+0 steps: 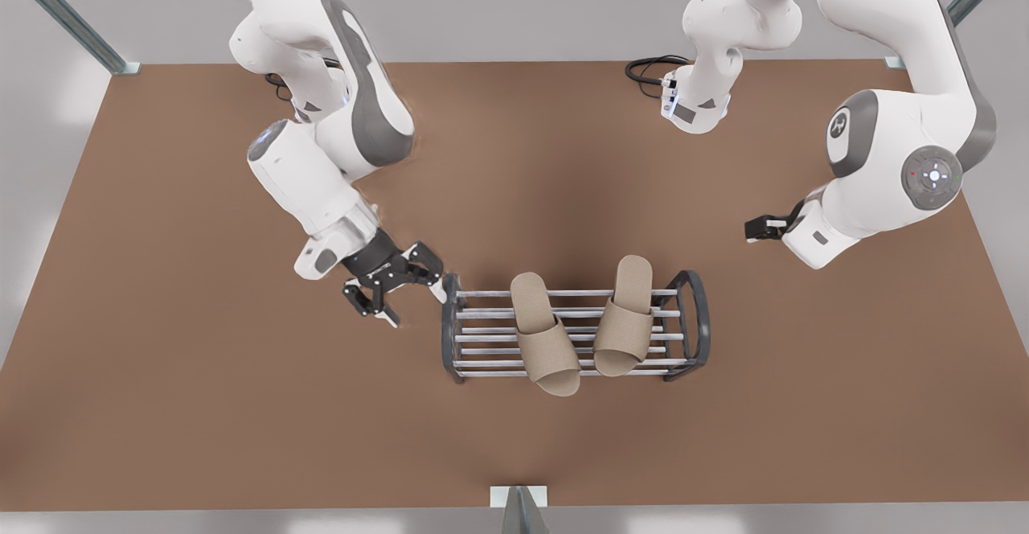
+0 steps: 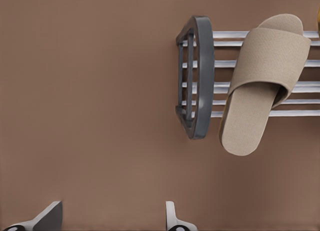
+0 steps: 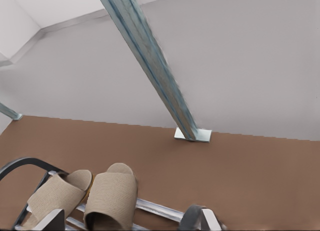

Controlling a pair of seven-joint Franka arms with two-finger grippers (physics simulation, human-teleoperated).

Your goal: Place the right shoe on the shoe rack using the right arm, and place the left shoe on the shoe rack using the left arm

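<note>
My right gripper (image 1: 394, 291) hangs low over the brown tabletop (image 1: 201, 405), just beside the shoe rack's end frame on the front view's left. Fingers spread wide and holding nothing; light fingertips (image 2: 172, 218) show in the right wrist view.

My left gripper (image 1: 764, 228) is parked well away from the rack, toward the tabletop's edge on the front view's right. That arm waits. Its fingertips (image 3: 50, 222) are apart and hold nothing.

The low shoe rack of silver metal bars between dark grey rounded end frames (image 1: 482, 333) (image 2: 200, 76) (image 3: 22, 166) stands mid-table, nearer the tabletop edge at the bottom of the front view.

Both shoes lie across its bars, side by side and close together.
- The beige fabric right slipper (image 1: 545, 341) (image 2: 265, 81) (image 3: 55, 196) is on the front view's left. One end overhangs the rack toward that bottom edge.
- The matching beige left slipper (image 1: 627, 321) (image 3: 112, 196) lies next to it, tilted slightly.

A grey metal post (image 3: 150, 66) stands at the tabletop's edge beyond the rack in the right wrist view.
</note>
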